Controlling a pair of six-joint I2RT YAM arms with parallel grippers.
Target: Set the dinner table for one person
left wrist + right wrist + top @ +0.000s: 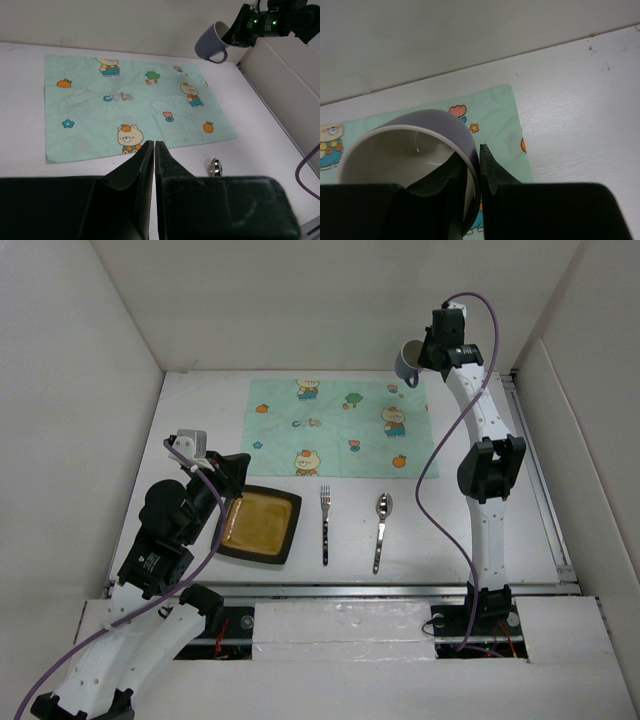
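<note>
**Setting check:** the right gripper [470,156] was found clamped on a lavender ceramic mug [415,125], and the left gripper [154,145] was found closed.

The matte white rectangular tabletop [200,410] was spread ahead of both arm bases. The mug was held tilted over the far right corner of a mint-green cartoon-print cloth [335,425], with 1 finger inside its wall and 1 outside. The left gripper's 2 fingers were pressed together well above the level of a square amber-brown plate [262,523]. A steel fork [325,525] and a steel spoon [381,530] were laid apart, right of the plate.

Looks like a robotics lab test cell: plain white panels [80,390] box in the dinner table [205,415], robot arms [487,420] bolted along its rail [340,589].
</note>
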